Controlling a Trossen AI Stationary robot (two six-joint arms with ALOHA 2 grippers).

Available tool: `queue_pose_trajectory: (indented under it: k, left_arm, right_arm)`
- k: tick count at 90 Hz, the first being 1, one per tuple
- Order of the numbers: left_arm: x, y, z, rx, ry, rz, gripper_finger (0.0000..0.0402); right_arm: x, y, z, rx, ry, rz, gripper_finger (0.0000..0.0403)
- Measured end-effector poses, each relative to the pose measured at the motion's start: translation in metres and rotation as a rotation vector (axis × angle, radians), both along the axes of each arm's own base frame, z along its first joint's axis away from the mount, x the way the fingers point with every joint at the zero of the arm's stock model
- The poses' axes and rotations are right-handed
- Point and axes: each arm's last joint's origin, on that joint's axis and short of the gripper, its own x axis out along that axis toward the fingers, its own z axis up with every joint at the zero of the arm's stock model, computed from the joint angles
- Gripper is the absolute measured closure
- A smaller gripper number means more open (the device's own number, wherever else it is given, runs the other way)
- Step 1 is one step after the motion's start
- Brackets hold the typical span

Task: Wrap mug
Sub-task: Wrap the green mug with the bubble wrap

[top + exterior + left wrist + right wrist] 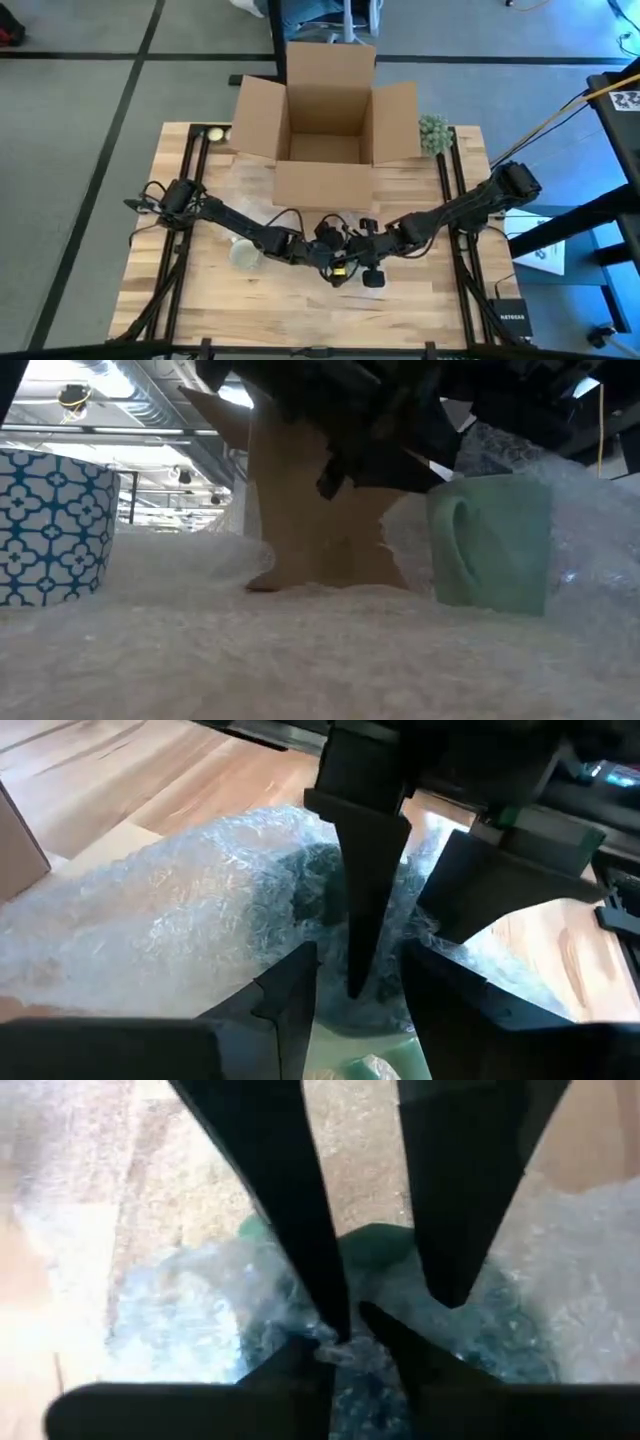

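A pale green mug [490, 545] stands upright mid-table on a sheet of bubble wrap [300, 650], handle toward the table's left, with wrap drawn up around it [180, 920]. In the high view the grippers hide it. Both grippers meet above it. My right gripper [345, 1348] is shut on a bunch of wrap over the mug's top. My left gripper [360, 995] is open, its fingers standing on either side of the same bunch and of one right finger [358, 900]. Whether the left fingers touch the wrap, I cannot tell. My right gripper pinches a gathered bunch of bubble wrap [340, 1352] between its two fingertips, right above the green mug [375, 1245]. The fingers slant down from the table's right. The bunch is several crumpled layers, and the rest of the wrap lies spread over the mug and the table.
A blue-and-white patterned mug [50, 525] stands to the left of the green one, seen as a pale cup [245, 255] from above. An open cardboard box [325, 120] fills the far middle. A small green plant [433, 133] sits at the far right.
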Motion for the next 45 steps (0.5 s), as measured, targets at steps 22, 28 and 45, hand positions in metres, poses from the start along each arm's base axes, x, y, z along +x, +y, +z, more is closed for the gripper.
queue_pose_trajectory:
  k: [22,28,45]
  left_arm:
    - [-0.0001,0.0000,-0.0004,-0.002,0.001,0.000,0.0270]
    - [-0.0001,0.0000,-0.0004,-0.003,0.001,0.000,0.0270]
    - [-0.0001,0.0001,-0.0007,-0.004,0.002,-0.001,0.0270]
  right_arm:
    - [-0.0008,-0.0011,0.0000,-0.032,0.002,-0.019,0.0372]
    - [-0.0010,-0.0016,-0.0002,-0.047,0.001,-0.026,0.0372]
    - [-0.0021,-0.0028,-0.0002,-0.059,0.012,-0.038,0.0348]
